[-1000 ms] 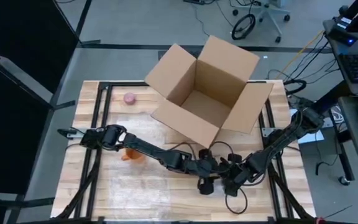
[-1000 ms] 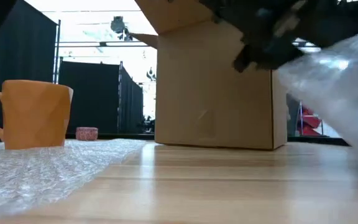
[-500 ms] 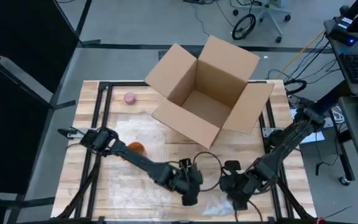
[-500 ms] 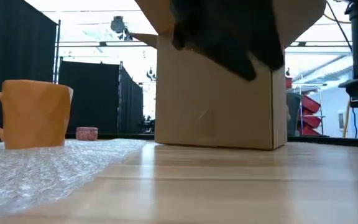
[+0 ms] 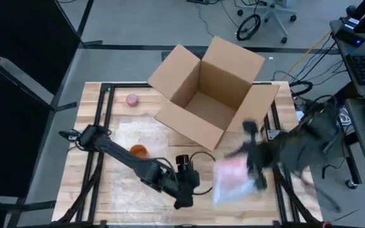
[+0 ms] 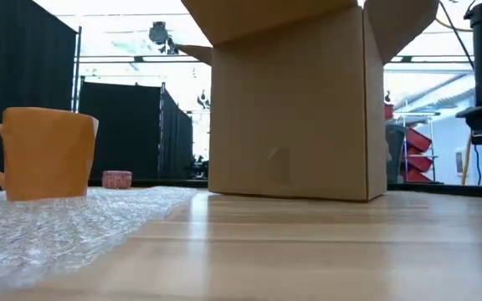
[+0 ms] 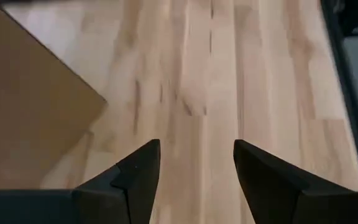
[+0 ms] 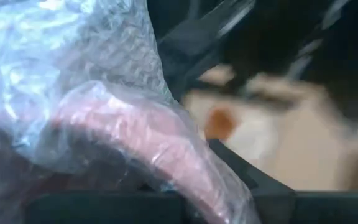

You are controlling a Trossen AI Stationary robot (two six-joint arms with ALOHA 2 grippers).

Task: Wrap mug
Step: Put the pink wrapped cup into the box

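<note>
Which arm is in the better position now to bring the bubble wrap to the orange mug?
Right. The right gripper already holds the bubble wrap lifted off the table. The left gripper is open and empty over bare wood, though it is nearer the orange mug.

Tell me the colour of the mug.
Orange; the mug shows best in the low view, standing on bubble wrap.

Two dark fingers (image 7: 138, 180) of the left gripper (image 7: 196, 177) rise from the bottom edge, spread apart with bare wood showing between them. The wooden tabletop (image 7: 253, 74) fills most of the frame. A brown cardboard flap (image 7: 23, 112) covers the left side.
</note>
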